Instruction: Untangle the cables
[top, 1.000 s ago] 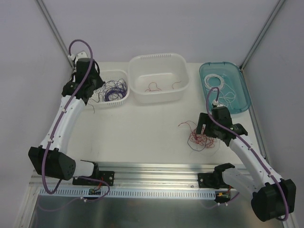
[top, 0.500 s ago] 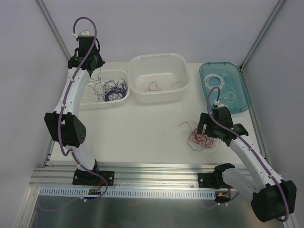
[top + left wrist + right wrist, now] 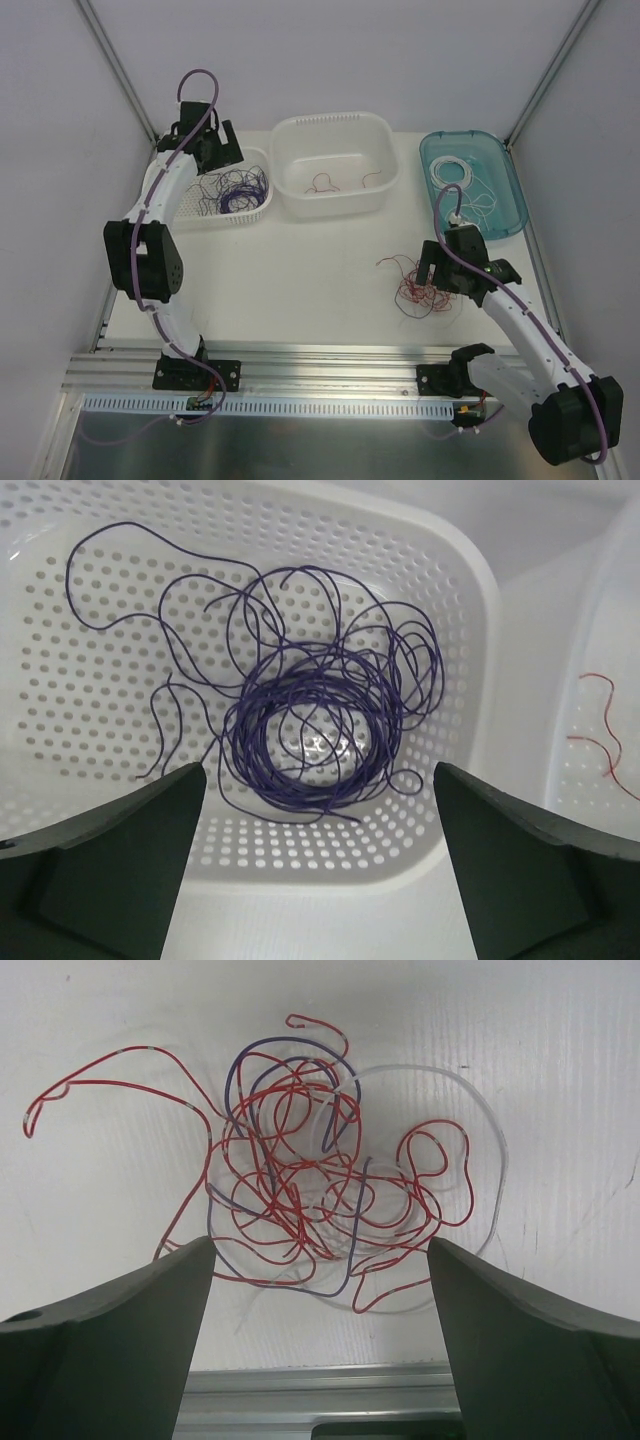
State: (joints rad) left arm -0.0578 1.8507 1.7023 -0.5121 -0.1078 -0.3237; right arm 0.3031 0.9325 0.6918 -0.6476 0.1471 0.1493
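Note:
A tangle of red, purple and white cables lies on the table at the right, also in the right wrist view. My right gripper hangs over the tangle, open, with nothing between its fingers. Purple cables lie coiled in a perforated white basket at the back left. My left gripper is above the basket's far side, open and empty, with the purple coil below it.
A deep white tub with a few red cables stands at the back middle; its edge shows in the left wrist view. A teal tray holding white cables sits at the back right. A metal rail runs along the near edge.
The left arm has lowered and swung from the basket's left side to above its far edge, and its jaws have gone from shut to open. The right arm has stayed put.

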